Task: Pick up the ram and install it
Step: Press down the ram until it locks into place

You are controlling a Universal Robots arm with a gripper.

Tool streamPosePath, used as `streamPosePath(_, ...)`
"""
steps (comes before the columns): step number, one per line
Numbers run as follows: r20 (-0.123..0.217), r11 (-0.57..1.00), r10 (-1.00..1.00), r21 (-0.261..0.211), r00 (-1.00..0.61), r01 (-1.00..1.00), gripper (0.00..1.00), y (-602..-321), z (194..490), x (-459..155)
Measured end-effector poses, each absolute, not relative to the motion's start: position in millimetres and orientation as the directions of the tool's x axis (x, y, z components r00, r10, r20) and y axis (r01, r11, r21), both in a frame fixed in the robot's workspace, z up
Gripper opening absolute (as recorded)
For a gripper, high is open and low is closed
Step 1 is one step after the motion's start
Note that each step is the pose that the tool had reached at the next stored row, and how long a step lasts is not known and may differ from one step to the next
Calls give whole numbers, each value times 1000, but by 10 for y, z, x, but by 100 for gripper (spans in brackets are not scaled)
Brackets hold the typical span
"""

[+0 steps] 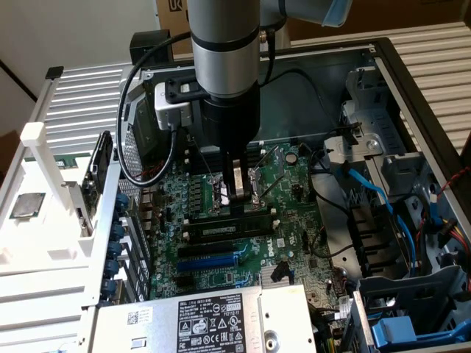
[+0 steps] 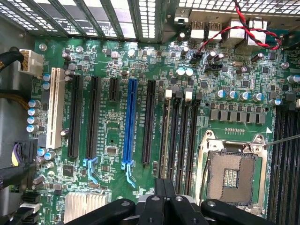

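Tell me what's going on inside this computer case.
A robot arm is working inside the open case. Its gripper is shut, with nothing visibly held, and sits low over the motherboard at the processor socket. The ram lies along the black memory slots just beside it; whether it is fully seated I cannot tell.

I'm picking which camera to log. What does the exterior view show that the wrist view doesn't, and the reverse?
Exterior view: the arm, the ram lying on the board, the power supply, blue cables.
Wrist view: a white slot, twisted red and black wires.
Both: the shut gripper above the board, the blue slot, the CPU socket.
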State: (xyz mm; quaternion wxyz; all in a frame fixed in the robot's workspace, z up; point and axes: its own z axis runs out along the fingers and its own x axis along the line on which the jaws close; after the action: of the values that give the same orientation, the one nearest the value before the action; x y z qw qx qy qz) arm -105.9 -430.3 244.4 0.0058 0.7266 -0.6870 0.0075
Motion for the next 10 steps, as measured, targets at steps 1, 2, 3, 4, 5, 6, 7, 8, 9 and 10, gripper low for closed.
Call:
streamPosePath(1, 19, -55, -998, -2, 55, -998, 10, -4303, 2443, -1061)
streamPosePath(2, 19, -54, -998, -2, 53, -999, 10, -4303, 2440, -1068)
streamPosePath(3, 19, -53, -998, -1, 53, -999, 10, -4303, 2439, -1069)
streamPosePath(4, 19, -52, -998, 0, 52, -999, 10, -4303, 2437, -1071)
streamPosePath(5, 20, -51, -999, 1, 51, -999, 10, -4303, 2433, -1074)
streamPosePath(6, 20, -50, -999, 3, 50, -999, 10, -4303, 2430, -1076)
streamPosePath(7, 20, -48, -999, 6, 48, -999, 10, -4303, 2425, -1080)
streamPosePath(8, 21, -43, -999, 10, 44, -999, 10, -4301, 2411, -1086)
streamPosePath(9, 21, -42, -999, 11, 42, -999, 10, -4299, 2407, -1088)
streamPosePath(10, 21, -38, -999, 13, 38, -999, 10, -4290, 2398, -1092)
